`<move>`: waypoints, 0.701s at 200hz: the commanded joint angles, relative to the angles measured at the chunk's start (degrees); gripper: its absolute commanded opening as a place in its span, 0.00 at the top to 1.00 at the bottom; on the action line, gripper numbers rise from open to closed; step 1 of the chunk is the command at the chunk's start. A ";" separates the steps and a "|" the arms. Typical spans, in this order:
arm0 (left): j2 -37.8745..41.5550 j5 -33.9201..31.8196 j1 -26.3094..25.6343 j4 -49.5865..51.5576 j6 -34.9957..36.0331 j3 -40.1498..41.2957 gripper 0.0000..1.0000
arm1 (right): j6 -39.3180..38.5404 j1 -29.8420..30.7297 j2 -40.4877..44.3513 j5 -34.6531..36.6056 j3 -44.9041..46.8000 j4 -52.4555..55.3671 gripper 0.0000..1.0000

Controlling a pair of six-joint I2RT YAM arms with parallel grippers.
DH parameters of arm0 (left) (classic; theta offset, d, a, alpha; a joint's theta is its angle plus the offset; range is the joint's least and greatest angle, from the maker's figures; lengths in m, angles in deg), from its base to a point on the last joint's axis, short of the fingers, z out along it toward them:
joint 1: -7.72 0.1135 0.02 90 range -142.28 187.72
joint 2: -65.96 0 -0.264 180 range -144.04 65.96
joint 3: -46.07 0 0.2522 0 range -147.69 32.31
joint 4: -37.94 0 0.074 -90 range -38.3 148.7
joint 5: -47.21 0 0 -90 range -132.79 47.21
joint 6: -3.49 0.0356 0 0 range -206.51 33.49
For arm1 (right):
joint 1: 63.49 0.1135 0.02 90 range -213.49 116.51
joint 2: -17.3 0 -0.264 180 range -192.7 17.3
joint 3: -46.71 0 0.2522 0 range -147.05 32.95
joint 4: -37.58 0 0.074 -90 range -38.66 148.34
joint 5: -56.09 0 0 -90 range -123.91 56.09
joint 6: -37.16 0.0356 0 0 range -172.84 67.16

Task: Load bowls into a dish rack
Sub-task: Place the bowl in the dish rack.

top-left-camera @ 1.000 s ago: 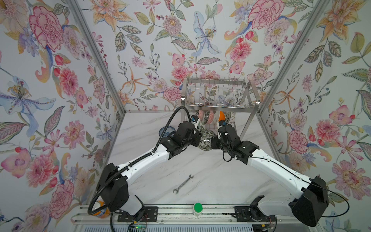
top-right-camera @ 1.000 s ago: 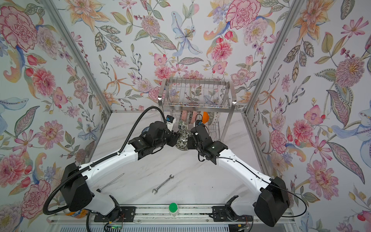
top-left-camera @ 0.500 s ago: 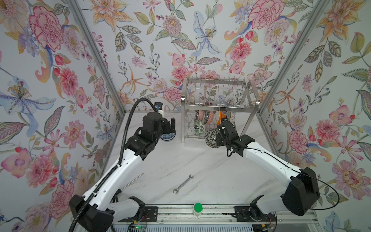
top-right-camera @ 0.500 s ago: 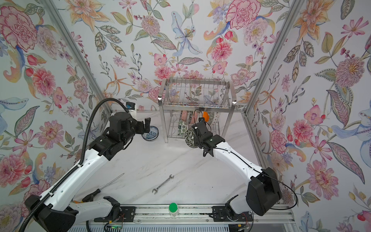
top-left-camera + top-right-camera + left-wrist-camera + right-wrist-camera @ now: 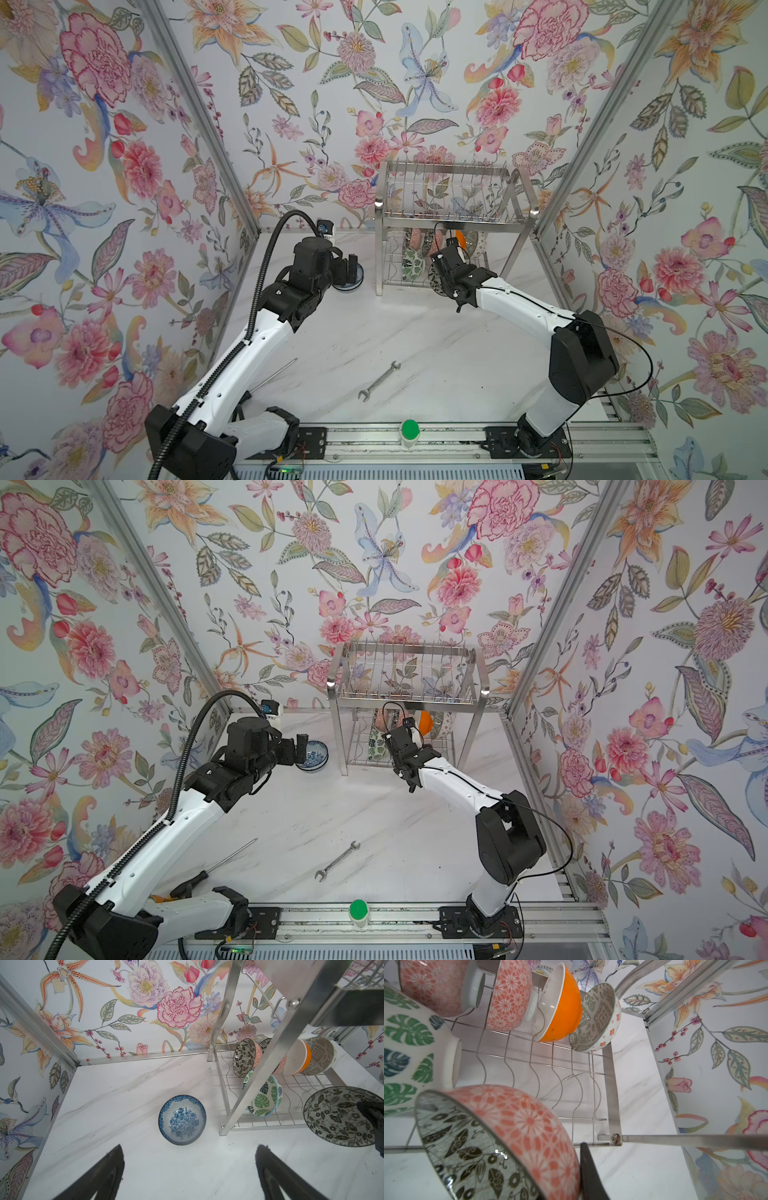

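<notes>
Robot test booth: floral-papered panels [image 5: 374,83], aluminium framing [image 5: 205,120].

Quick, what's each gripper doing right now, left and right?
Left gripper: open, holding nothing.
Right gripper: closed on the rim of the pink bowl with the black-and-white floral inside.

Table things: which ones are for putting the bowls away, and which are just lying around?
For the job: dish rack, blue-and-white bowl on the table, black-and-white floral bowl being held, green-leaf bowl and orange bowl already racked.
Just lying about: wrench, screwdriver, green-capped object.
</notes>
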 commanded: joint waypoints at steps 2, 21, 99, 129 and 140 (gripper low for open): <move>0.10 0.87 0.31 0.69 0.06 0.75 0.01 | -0.45 -0.55 -1.22 6.30 -2.43 -3.98 1.00; 0.17 0.70 0.27 0.83 0.06 0.83 0.01 | -0.04 -0.80 -2.80 8.15 -3.09 -4.50 1.00; 0.08 0.58 0.39 1.10 0.24 0.59 0.01 | 1.19 -1.12 -9.83 12.64 -7.12 -4.61 1.00; 0.23 0.57 0.34 1.22 0.16 0.63 0.01 | 1.96 -1.22 -11.64 13.51 -8.11 -4.70 1.00; 0.23 0.53 0.40 1.19 0.15 0.69 0.01 | 2.21 -1.26 -12.29 13.82 -8.59 -4.64 1.00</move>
